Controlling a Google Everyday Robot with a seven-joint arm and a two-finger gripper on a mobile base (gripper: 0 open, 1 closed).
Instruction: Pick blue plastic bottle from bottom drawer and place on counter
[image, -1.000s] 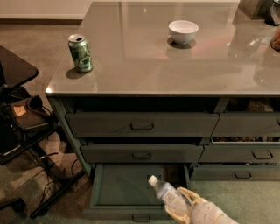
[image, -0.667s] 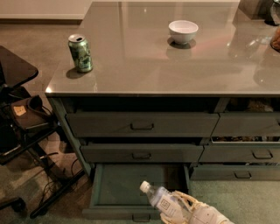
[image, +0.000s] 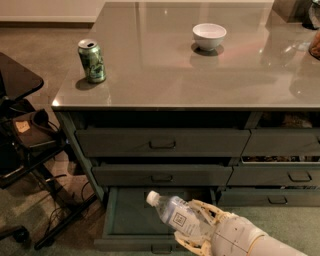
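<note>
While in gripper (image: 189, 223) at drawer (image: 129, 220), bottle (image: 172, 214) cap (image: 151, 198) up-left.

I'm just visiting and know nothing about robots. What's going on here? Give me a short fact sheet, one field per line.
hand: bottom right of the view, at the open bottom drawer, closed around the bottle
blue plastic bottle: gripped, tilted, white cap pointing to the upper left
bottom drawer: pulled open, lowest of the left column
counter: glossy top, bottle not yet on it
green soda can: upright near the counter's front left corner
white bowl: further back on the counter
</note>
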